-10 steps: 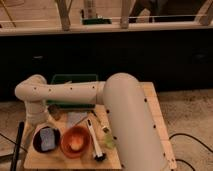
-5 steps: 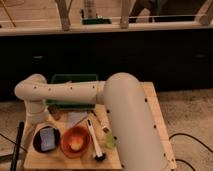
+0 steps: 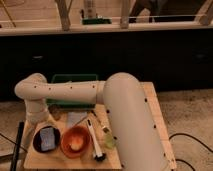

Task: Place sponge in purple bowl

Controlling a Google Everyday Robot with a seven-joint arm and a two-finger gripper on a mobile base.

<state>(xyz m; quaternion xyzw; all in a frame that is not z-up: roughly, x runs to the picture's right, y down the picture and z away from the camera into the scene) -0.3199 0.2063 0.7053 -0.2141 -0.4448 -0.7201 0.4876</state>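
The purple bowl (image 3: 36, 144) stands at the front left of the wooden table. The pale blue sponge (image 3: 47, 138) lies inside it. My arm reaches across the table from the right, bends at the far left and comes down to the gripper (image 3: 41, 124), which is just above the bowl's back rim. The gripper is pale and mostly hidden by the wrist. It is not touching the sponge.
An orange bowl (image 3: 76, 142) with a pale orange thing inside stands right of the purple bowl. A flat grey-blue cloth (image 3: 75, 119) lies behind it. A green tray (image 3: 75, 81) is at the back. A white-handled brush (image 3: 95, 142) and a small green thing (image 3: 109, 142) lie to the right.
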